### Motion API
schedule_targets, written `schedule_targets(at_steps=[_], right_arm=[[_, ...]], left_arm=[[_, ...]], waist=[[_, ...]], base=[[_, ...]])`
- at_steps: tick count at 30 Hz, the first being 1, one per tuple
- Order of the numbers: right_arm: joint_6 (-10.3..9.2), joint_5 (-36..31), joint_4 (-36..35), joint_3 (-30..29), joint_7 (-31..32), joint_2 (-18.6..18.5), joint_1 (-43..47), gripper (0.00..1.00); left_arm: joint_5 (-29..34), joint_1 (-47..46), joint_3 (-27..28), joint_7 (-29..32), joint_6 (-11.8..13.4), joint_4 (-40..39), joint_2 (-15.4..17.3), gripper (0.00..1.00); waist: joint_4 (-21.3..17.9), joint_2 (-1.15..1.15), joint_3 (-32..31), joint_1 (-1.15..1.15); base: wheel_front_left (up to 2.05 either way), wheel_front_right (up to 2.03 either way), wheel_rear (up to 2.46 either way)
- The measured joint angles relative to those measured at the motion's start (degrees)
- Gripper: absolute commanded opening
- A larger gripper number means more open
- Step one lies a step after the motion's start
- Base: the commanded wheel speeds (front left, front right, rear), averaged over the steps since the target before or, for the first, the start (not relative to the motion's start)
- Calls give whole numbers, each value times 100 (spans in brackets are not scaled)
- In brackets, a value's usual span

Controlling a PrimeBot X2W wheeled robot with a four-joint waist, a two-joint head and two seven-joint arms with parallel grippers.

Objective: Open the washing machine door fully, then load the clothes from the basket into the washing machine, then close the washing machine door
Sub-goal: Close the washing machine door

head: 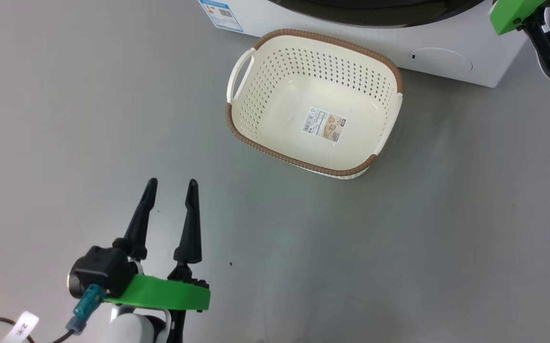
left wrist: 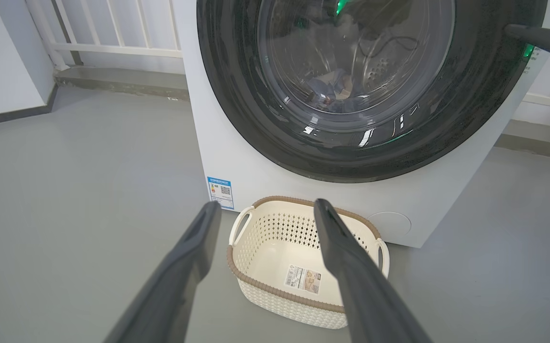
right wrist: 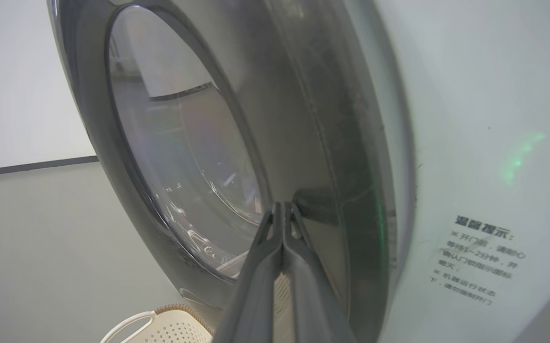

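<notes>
The washing machine (left wrist: 236,157) stands with its black-rimmed door (left wrist: 470,95) lying against the front. Through the glass, clothes (left wrist: 332,88) show as a bluish bundle low in the drum. The cream basket (head: 298,162) sits on the floor just before the machine, with nothing in it but its label. My left gripper (head: 172,183) hovers open over the floor, short of the basket and empty. My right gripper (right wrist: 283,206) is shut on nothing, its tips against the door's (right wrist: 303,119) rim beside a dark recess. One of its fingers (left wrist: 536,35) reaches in at the rim's right side.
Grey floor spreads left of and in front of the basket (left wrist: 275,247). A white railing (left wrist: 113,47) and a low ledge run behind the machine. A blue sticker (left wrist: 220,191) and a round flap (head: 440,60) mark the machine's lower front. My right wrist's green bracket (head: 513,14) hangs beside the machine.
</notes>
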Motion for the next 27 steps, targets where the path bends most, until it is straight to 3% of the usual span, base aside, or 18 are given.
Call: schedule_targets(at_steps=[10,18,27], right_arm=[[-1,103,35,527,-68,-64,-79,0],[-1,476,-788,905,-78,-166,318,0],[-1,739,-1833,510,-118,-338,1391,0]], left_arm=[[-1,-4,-14,0,18,1,-1,100],[81,-3,58,0,18,2,0,100],[291,-1,253,0,-7,48,0,100]], waist=[[-40,0,-29,0],[-209,0,-113,0],[-497,0,-298,0]], base=[[0,0,0],[0,0,0],[0,0,0]])
